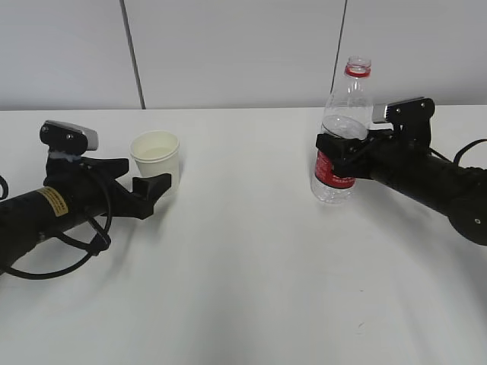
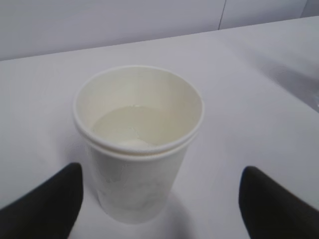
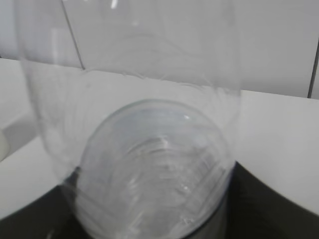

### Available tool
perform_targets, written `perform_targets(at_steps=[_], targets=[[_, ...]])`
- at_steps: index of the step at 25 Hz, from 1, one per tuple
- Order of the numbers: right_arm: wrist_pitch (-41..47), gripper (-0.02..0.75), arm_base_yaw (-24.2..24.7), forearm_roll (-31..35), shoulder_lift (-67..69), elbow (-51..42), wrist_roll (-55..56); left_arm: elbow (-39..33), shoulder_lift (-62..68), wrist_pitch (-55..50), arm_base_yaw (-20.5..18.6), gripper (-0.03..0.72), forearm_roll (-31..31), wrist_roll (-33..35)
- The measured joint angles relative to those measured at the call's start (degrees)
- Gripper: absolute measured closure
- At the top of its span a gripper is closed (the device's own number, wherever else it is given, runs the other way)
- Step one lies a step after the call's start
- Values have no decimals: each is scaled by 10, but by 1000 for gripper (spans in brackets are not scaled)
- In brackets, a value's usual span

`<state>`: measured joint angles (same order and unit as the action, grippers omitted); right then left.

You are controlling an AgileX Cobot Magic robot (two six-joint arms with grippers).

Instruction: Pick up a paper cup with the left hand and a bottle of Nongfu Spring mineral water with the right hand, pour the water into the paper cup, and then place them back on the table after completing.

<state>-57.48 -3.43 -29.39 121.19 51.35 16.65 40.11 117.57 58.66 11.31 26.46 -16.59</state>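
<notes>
A white paper cup point(image 1: 156, 156) stands upright on the white table point(image 1: 243, 266) at the left, with clear water point(image 2: 132, 127) in its lower part. My left gripper point(image 1: 147, 173) is open around the cup, one finger on each side. In the left wrist view the cup point(image 2: 137, 174) stands nearer the left finger point(image 2: 47, 204) without touching it. My right gripper point(image 1: 342, 156) is shut on the clear Nongfu Spring bottle point(image 1: 346, 106) at its red label. The bottle is upright and uncapped, its base at table level. It fills the right wrist view point(image 3: 154, 164).
Loose black cables point(image 1: 68, 258) loop on the table beside the left arm. Another cable point(image 1: 468, 148) arches behind the right arm. A grey panelled wall point(image 1: 228, 46) closes off the back of the table.
</notes>
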Motion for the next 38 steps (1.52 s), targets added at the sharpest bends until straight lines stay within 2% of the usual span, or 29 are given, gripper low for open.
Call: perform_targets(at_steps=[8, 13, 16, 30, 38], targets=[[0, 286, 0, 0, 0, 0, -1, 0, 0, 0, 0, 107, 0, 0], [10, 132, 0, 0, 0, 0, -2, 0, 0, 0, 0, 107, 0, 0], [26, 89, 0, 0, 0, 0, -2, 0, 0, 0, 0, 107, 0, 0], [13, 92, 0, 4, -37, -62, -11, 0, 0, 0, 0, 107, 0, 0], [0, 101, 0, 44, -70, -114, -33, 0, 0, 1, 0, 107, 0, 0]])
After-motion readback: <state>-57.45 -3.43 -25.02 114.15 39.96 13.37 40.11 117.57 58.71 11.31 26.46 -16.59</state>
